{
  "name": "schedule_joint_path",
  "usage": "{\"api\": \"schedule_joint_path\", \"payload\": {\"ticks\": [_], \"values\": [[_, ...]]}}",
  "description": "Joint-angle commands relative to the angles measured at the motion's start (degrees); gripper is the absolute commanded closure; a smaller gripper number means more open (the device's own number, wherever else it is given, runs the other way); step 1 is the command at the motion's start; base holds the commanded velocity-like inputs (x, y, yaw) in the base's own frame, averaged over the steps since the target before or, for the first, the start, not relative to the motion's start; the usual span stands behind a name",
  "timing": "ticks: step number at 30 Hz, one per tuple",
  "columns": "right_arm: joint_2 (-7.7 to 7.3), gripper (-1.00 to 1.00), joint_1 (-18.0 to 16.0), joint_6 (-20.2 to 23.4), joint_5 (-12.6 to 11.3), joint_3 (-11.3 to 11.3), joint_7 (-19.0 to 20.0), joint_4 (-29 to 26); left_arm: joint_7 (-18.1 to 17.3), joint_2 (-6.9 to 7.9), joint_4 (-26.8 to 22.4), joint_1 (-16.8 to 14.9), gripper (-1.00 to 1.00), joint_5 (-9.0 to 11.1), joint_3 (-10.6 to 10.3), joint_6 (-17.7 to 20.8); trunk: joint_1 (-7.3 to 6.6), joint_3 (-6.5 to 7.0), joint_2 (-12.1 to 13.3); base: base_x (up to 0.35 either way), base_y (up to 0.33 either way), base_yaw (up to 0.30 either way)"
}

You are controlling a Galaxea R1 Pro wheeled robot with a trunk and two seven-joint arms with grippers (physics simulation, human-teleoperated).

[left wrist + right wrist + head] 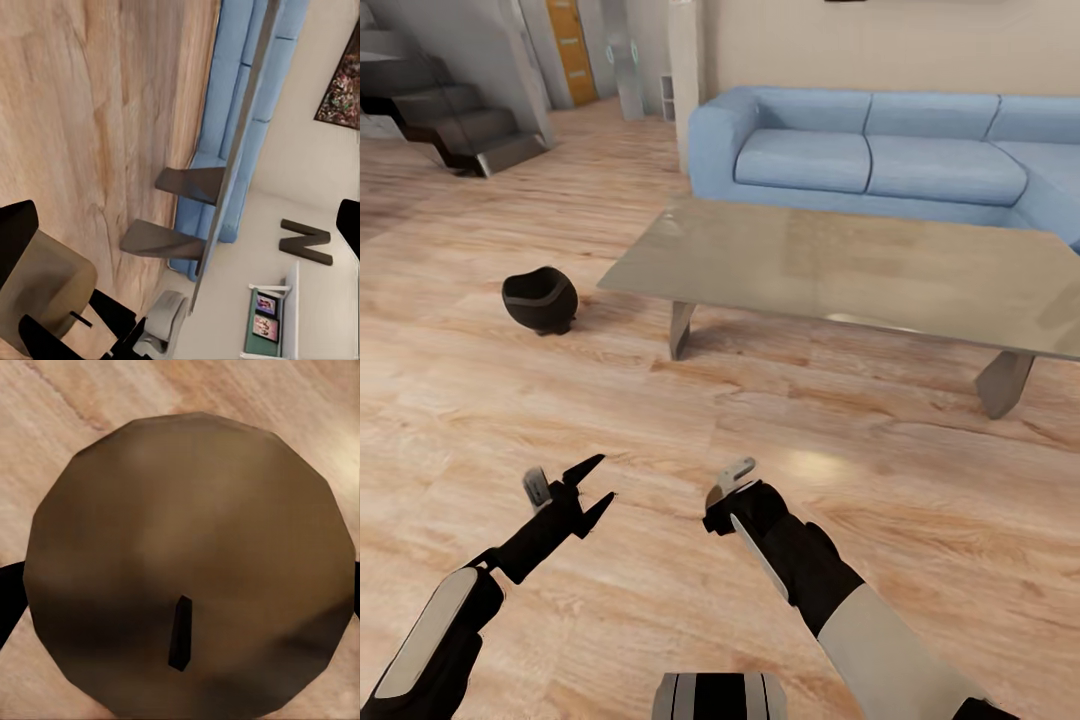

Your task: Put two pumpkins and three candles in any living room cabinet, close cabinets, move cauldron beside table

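Observation:
The black cauldron (540, 300) sits on the wood floor just left of the low glass-topped table (840, 260), close to its corner. My right gripper (726, 490) hangs low over the floor, shut on a brown candle (187, 540). In the right wrist view I see the candle's round top and black wick, with dark fingers (6, 600) at its sides. The same candle (45, 289) appears in the left wrist view. My left gripper (603, 482) is open and empty beside it. The pumpkins and the cabinet are out of view.
A light blue sofa (880, 150) runs behind the table along the pale wall. Dark stairs (450, 120) rise at the far left. Open plank floor lies between me and the table and around the cauldron.

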Motion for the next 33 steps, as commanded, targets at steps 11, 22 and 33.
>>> {"api": "schedule_joint_path", "payload": {"ticks": [11, 22, 33], "values": [[0.05, 1.00, 0.12, 0.22, -0.43, 0.14, -0.51, -0.06, -0.11, -0.10, 0.11, -0.03, -1.00, 0.04, 0.04, 0.28, -0.29, 2.41, 0.14, 0.000, 0.000, 0.292], [0.05, 1.00, 0.15, 0.22, -0.52, 0.20, -0.51, -0.02, -0.03, -0.35, 0.12, -0.03, -1.00, 0.03, 0.04, 0.28, -0.57, 4.84, 0.28, 0.000, 0.000, 0.292], [0.05, 1.00, 0.15, 0.22, -0.51, 0.21, -0.51, -0.02, -0.03, -0.46, 0.20, -0.03, -1.00, -0.04, 0.04, 0.28, -0.86, 7.28, 0.43, 0.000, 0.000, 0.292]]}}
